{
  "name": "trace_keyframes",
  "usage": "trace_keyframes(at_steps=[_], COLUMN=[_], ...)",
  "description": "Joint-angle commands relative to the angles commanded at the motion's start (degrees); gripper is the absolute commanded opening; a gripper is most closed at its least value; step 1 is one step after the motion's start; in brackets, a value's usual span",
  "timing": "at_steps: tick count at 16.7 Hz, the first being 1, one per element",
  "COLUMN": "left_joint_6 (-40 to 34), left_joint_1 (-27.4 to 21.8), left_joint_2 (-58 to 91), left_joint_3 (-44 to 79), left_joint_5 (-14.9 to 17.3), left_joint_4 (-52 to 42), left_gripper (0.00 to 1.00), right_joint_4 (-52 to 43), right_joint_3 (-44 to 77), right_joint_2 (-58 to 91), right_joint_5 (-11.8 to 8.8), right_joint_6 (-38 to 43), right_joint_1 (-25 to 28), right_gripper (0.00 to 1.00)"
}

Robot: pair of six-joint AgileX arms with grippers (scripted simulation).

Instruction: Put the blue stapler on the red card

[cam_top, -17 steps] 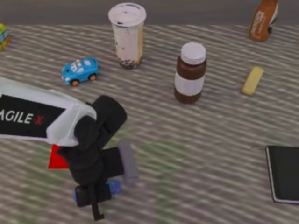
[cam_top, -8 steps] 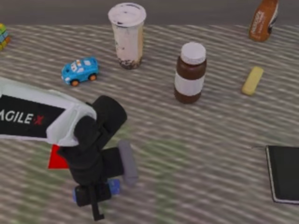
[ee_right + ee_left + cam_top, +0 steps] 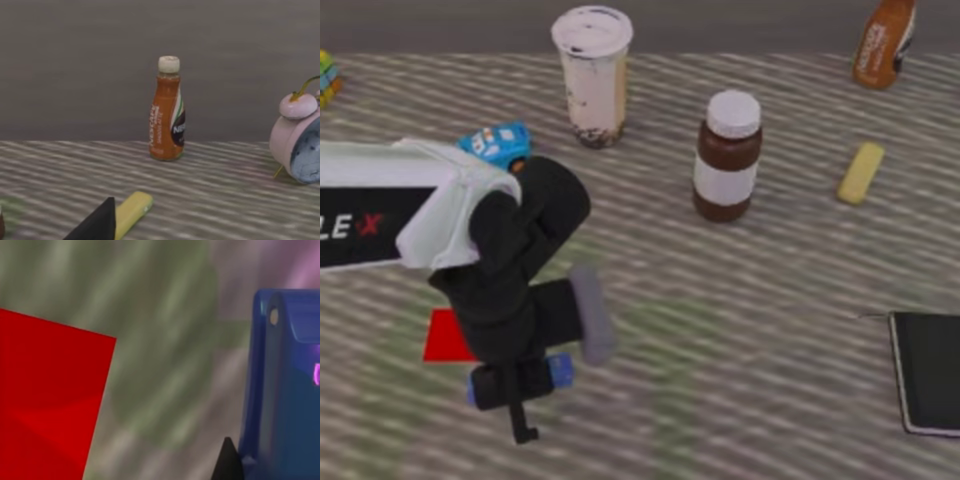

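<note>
Top view: left gripper (image 3: 520, 400) clamped on the blue stapler (image 3: 560, 370), low on table's left side. Stapler sits just beside the red card (image 3: 442, 335), at its 4 o'clock, not on it. Right arm out of frame.

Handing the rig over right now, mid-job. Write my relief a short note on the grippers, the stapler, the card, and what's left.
Left gripper: at the table's front left, around the blue stapler; finger state and grip unclear.
Right arm: out of the top view, idle.
The red card lies flat beside the stapler, toward the left, partly under the arm.
Done: the stapler is reached.
Left: get it onto the card, release.
</note>
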Motion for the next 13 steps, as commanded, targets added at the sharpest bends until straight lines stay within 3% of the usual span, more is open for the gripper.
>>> trace_keyframes(at_steps=[5, 13], left_joint_6=[-0.1, -3.4], left_joint_1=[0.4, 0.2], left_joint_2=[-5.6, -4.8], left_joint_3=[5.3, 6.6], left_joint_5=[0.0, 0.0], left_joint_4=[-10.8, -11.6], left_gripper=[0.00, 0.00], right_joint_4=[0.0, 0.0], right_joint_3=[0.0, 0.0], right_joint_2=[0.0, 0.0], right_joint_5=[0.0, 0.0], right_joint_6=[0.0, 0.0], right_joint_1=[0.0, 0.0], right_gripper=[1.00, 1.00])
